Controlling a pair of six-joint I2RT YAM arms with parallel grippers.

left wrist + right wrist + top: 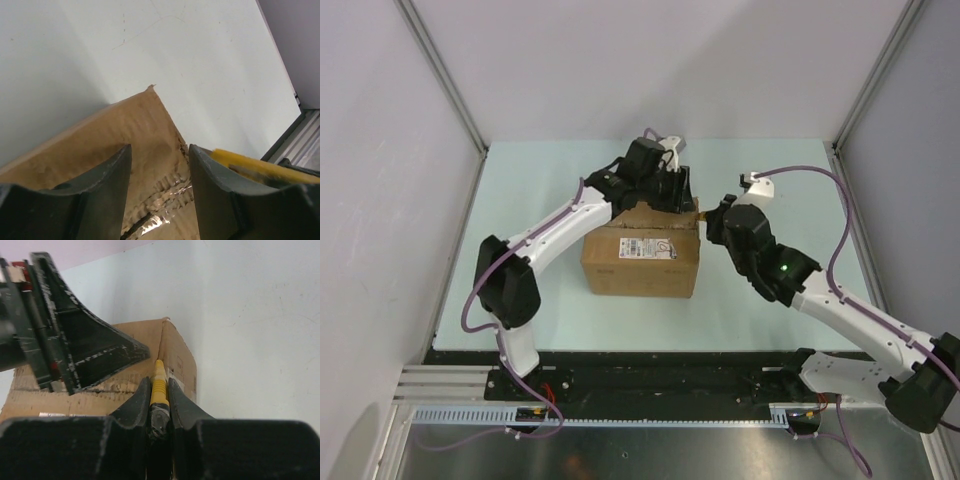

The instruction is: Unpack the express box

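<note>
Resting mid-desk: the express box [640, 265], brown corrugated cardboard, white label [646, 249] by its near top edge, bare pale desk [530, 190] on every side.
Left gripper [160, 150]: fingers [107, 185] spread, above the box's far flap, whose torn edge shows crumpled fluting.
Right gripper [159, 384]: pinching a slim yellow tool [159, 371], its tip at the box's right top edge; open desk beyond.
</note>
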